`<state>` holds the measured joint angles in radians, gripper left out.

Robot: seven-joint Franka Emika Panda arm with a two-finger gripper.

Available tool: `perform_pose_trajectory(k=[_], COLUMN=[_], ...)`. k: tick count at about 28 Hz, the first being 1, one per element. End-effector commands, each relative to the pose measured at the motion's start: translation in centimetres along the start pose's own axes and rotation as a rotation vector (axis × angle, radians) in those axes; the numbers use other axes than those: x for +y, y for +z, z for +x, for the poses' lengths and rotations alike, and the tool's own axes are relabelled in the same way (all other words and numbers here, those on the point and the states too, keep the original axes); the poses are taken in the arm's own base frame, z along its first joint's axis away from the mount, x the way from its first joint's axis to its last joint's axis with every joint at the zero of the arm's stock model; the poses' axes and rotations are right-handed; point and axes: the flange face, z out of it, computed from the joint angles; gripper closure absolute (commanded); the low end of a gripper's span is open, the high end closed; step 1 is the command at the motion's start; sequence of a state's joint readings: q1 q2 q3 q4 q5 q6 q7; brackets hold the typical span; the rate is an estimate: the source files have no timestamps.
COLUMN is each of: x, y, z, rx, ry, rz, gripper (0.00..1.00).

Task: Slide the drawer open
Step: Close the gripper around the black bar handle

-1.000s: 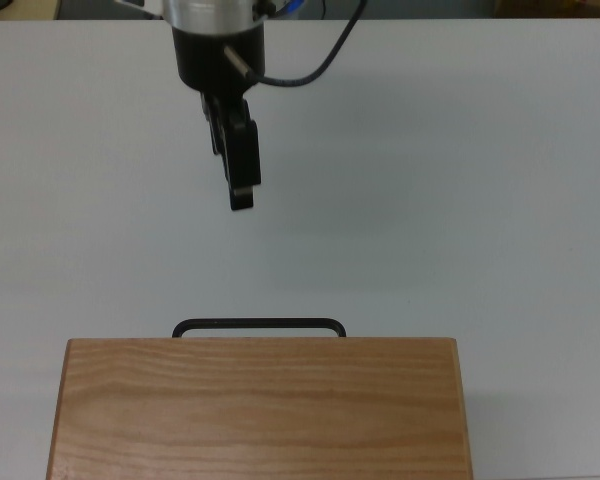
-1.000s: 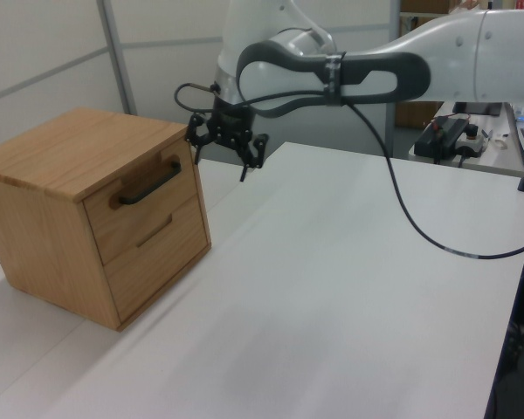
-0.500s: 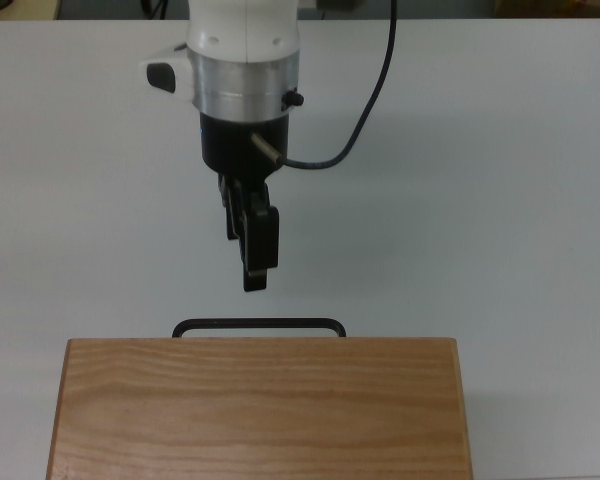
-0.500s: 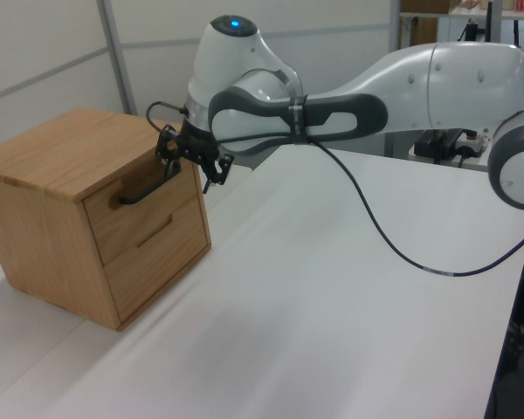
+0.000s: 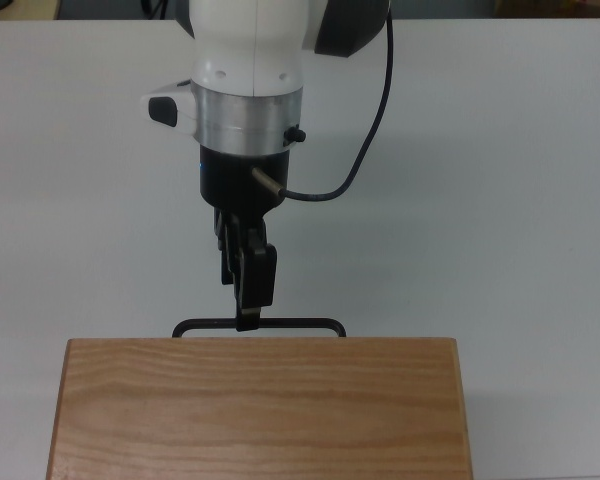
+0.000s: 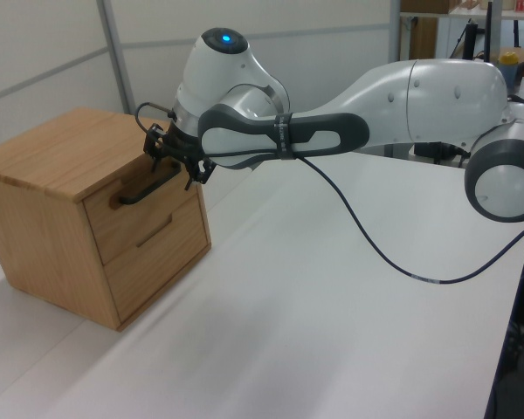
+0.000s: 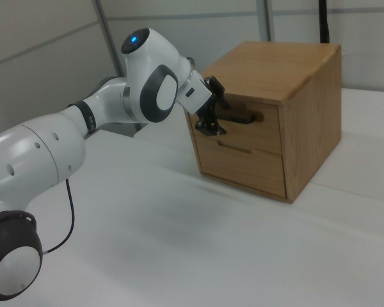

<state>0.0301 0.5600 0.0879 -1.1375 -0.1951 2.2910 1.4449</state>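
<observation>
Crosswise, top view: drawer [image 6: 144,209] handle [image 5: 310,324].

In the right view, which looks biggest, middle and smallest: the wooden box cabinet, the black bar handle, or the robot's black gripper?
1. The light wooden box-shaped cabinet looks by far the biggest.
2 and 3. The long black metal bar handle and the black two-finger gripper look about alike, and the gripper overlaps one end of the handle, so I would not rank them.

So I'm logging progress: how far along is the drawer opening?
Done: the gripper has reached the black handle of the upper drawer, its fingers straddling the bar. In hand: getting a grip; no closed grasp is visible. Left: the pull itself, since the drawer front sits flush with the cabinet in both side views.
</observation>
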Motion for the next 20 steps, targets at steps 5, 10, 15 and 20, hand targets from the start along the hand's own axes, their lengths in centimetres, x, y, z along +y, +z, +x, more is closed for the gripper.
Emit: perform_pose_trajectory(k=[5,10,15,20], x=[-0.3,0.3,0.6,0.5], y=[1.5,3.2,3.7,3.2], z=[-0.3,-0.5,-0.6,-0.5], rx=[0.028,0.037,0.042,0.047], ry=[0.001,-0.015,-0.023,-0.027], rz=[0.012,-0.012,-0.023,-0.025], gripper=[0.37,0.48,0.80,1.00])
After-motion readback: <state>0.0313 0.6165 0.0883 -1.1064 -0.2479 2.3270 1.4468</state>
